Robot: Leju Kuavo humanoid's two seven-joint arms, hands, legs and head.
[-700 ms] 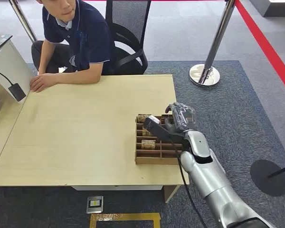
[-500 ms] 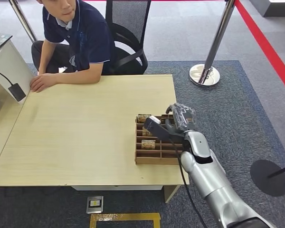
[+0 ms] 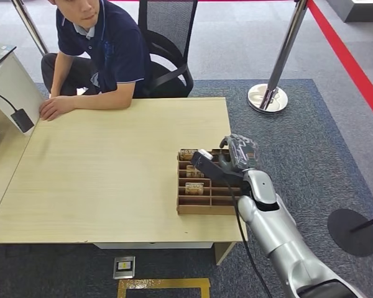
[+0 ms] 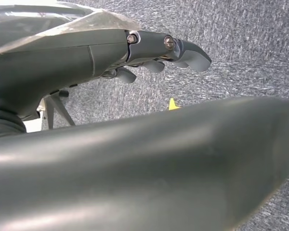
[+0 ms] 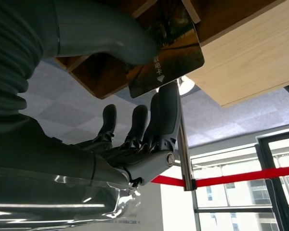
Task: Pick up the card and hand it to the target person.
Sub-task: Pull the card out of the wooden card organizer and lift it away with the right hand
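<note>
right hand (image 5: 136,139) | pinches card (image 5: 164,57) between thumb and finger | over tray (image 3: 187,208)

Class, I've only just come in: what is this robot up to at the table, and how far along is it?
The robot's right hand is at the brown wooden slotted tray near the pale wooden table's right edge. In the right wrist view it pinches a dark glossy card between thumb and a finger, right at the tray. The seated person in a navy polo shirt waits at the table's far side. The left hand hangs over grey carpet, holding nothing.
</note>
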